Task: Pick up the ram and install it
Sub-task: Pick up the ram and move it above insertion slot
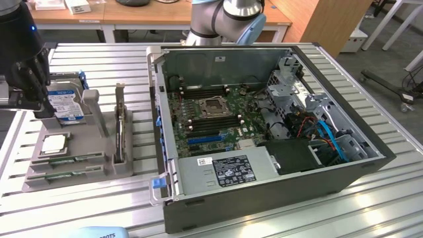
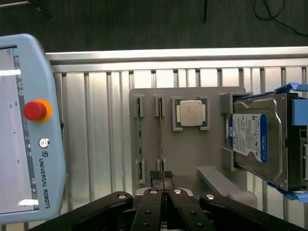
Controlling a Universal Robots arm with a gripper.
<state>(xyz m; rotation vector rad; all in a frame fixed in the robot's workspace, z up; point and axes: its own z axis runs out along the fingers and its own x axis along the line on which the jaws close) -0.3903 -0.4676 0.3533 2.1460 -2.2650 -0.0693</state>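
The gripper (image 2: 162, 175) hangs above the gray holder tray (image 2: 187, 159), its two fingers pressed together with nothing between them. In the wrist view they line up with the ram (image 1: 66, 160), which stands on edge in the tray slot nearer the processor chip (image 1: 53, 144). From that angle it shows as a thin dark line, and the fingertips are well above it, not touching it. A second ram stick (image 1: 63, 175) sits in the neighbouring outer slot.

The tray also holds a blue-labelled hard drive (image 1: 66, 104), propped upright at its far end, and a tall dark expansion card (image 1: 120, 129) standing on the side towards the computer case (image 1: 370, 163).

The case lies open on the slatted aluminium table (image 1: 383, 203), at the exterior view's right of the tray. Inside it are the green motherboard (image 1: 231, 130), with a processor socket (image 1: 213, 106) flanked by dark memory slots (image 1: 198, 92), the power supply (image 1: 225, 171) and blue cables (image 1: 334, 139). A teach pendant (image 2: 29, 125) lies beside the tray.
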